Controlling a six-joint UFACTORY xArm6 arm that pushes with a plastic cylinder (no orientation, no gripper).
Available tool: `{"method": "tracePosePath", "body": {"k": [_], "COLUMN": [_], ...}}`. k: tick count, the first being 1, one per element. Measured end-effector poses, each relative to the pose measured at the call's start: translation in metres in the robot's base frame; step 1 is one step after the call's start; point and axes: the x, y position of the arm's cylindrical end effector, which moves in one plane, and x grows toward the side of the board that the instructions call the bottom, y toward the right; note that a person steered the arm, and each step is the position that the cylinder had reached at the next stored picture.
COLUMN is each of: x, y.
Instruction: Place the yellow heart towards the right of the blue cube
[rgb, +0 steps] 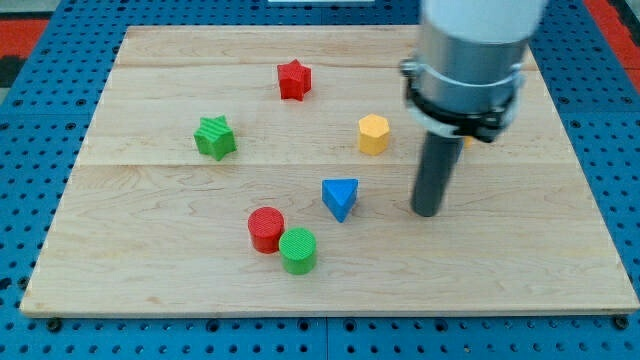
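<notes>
**Surface** (560, 270): wooden board carrying six blocks in plain view.

**My tip** (427, 213): down on the surface at 3 o'clock of the blue triangular block (340, 198), near it but not touching. No hand is fitted, only a rod, so there is nothing to stand apart or together.

**Yellow hexagonal block** (373, 133): at 1 o'clock of the blue triangular block.

**Yellow sliver** (467, 141): shows behind the arm at 1 o'clock of my tip. It may be the heart, but its shape is hidden.

**Others:** red star (293, 79), green star (214, 137), red cylinder (266, 229), green cylinder (298, 250).

**Blue cube:** none made out.

**Step (judged):** approach, nothing yet being pushed.

**Next move (judged):** get behind the heart and push it to 3 o'clock of the blue target.
</notes>
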Motion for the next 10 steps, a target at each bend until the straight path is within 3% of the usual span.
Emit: {"method": "tracePosePath", "body": {"k": [1, 2, 4, 5, 6, 8, 10], "x": [-0.001, -0.052, -0.069, -0.123, -0.136, -0.077, -0.137], "y": [0.011, 0.011, 0.009, -0.016, -0.023, 0.028, 0.031]}}
